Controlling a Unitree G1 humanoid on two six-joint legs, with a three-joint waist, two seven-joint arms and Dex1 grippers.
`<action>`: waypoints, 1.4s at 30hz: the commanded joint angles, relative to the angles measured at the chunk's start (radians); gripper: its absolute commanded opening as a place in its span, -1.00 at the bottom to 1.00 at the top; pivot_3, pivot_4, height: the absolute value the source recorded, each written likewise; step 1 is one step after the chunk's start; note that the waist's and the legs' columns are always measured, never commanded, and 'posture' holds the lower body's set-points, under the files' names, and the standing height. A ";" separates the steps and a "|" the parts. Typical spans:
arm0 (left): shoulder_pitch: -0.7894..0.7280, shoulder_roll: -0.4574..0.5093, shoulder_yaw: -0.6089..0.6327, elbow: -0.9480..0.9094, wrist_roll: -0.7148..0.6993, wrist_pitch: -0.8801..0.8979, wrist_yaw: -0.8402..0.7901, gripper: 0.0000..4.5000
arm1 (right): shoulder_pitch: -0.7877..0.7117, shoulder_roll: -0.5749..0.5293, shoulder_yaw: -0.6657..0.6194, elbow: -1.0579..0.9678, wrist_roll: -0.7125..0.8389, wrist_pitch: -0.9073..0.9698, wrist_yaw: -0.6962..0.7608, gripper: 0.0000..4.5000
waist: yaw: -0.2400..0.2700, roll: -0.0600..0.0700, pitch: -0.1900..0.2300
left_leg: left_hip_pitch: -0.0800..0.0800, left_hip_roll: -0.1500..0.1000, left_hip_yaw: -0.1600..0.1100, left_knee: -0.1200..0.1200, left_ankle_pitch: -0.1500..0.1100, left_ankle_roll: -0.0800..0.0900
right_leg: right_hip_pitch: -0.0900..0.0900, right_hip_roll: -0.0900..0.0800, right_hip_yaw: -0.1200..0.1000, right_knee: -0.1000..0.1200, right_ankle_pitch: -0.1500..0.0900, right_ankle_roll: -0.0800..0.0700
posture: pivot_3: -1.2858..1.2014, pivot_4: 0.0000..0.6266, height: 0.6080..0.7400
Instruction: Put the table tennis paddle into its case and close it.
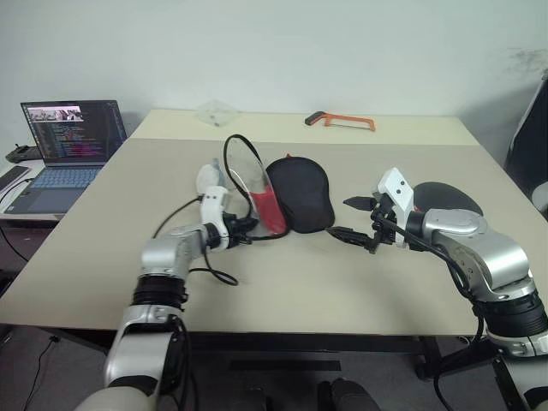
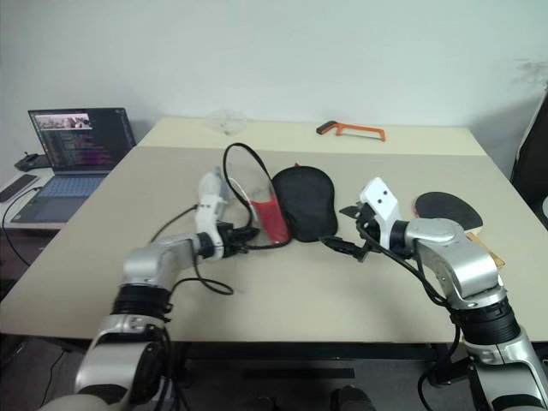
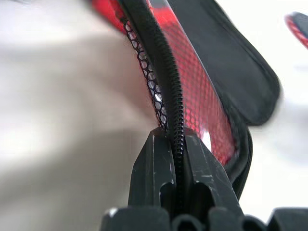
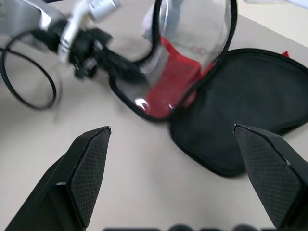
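The left gripper (image 3: 177,144) is clamped on the zipper edge of the case (image 1: 295,195), which lies unzipped at the middle of the table (image 1: 282,282). The right gripper (image 1: 355,218) is held wide open just beside the case, with the table tennis paddle (image 2: 447,207) lying beyond it.

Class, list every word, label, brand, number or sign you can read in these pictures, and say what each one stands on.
None can be read.
Laptop screen: coloured lines of text and a small picture strip at its top, too small to read.
Case: open on the table, red and clear half raised; no legible logo or lettering in view.
Orange-handled saw: no marking can be made out.
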State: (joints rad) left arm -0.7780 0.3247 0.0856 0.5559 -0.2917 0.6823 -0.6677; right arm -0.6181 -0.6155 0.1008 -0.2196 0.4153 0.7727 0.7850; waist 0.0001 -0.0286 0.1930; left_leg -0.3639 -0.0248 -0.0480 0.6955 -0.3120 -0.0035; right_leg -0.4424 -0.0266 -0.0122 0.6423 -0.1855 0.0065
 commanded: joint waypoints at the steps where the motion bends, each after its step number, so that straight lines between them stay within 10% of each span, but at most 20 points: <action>1: -0.073 -0.049 -0.018 0.114 0.016 -0.106 -0.021 -0.98 | -0.016 -0.007 -0.027 -0.030 0.005 -0.010 0.000 1.00 | 0.000 0.000 0.000 | 0.000 0.000 0.000 0.000 0.000 0.000 | 0.000 0.000 0.000 0.000 0.000 0.000 | 0.03 -0.52 1.00; 14: -0.314 -0.212 0.008 0.514 0.046 -0.384 -0.068 -0.98 | -0.008 -0.012 -0.037 -0.046 0.007 -0.002 -0.013 1.00 | -0.004 -0.001 0.000 | -0.001 -0.001 0.001 0.000 0.000 0.001 | 0.000 0.001 0.000 -0.001 0.000 0.001 | 0.03 -0.52 1.00; 27: -0.070 -0.083 -0.018 0.126 0.043 -0.175 -0.061 -0.98 | -0.058 0.032 -0.038 0.031 -0.011 -0.018 -0.063 1.00 | -0.017 -0.001 0.001 | 0.001 0.002 0.001 0.000 0.000 0.000 | -0.001 0.003 0.001 0.001 0.000 0.000 | 0.03 -0.52 1.00; 40: 0.059 -0.023 0.035 -0.186 0.013 -0.028 0.092 0.92 | -0.263 0.282 -0.162 0.486 -0.146 0.058 -0.512 1.00 | -0.016 0.000 0.000 | -0.001 0.001 0.001 -0.001 0.000 0.000 | -0.003 0.000 0.002 0.001 0.001 -0.001 | 0.03 -0.52 1.00; 42: 0.083 0.013 0.026 -0.258 0.003 0.011 0.072 0.92 | -0.280 0.319 -0.192 0.556 -0.149 0.042 -0.563 1.00 | -0.017 0.000 0.000 | -0.001 0.001 0.001 -0.001 0.000 0.000 | -0.003 0.000 0.002 0.001 0.001 -0.001 | 0.03 -0.52 1.00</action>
State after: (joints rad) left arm -0.6960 0.3123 0.1063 0.3858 -0.2683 0.6695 -0.5810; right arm -0.8635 -0.3118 -0.0516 0.3103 0.2729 0.8371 0.2642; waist -0.0170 -0.0290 0.1934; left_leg -0.3652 -0.0240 -0.0469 0.6939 -0.3118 -0.0039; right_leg -0.4455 -0.0266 -0.0100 0.6437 -0.1845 0.0054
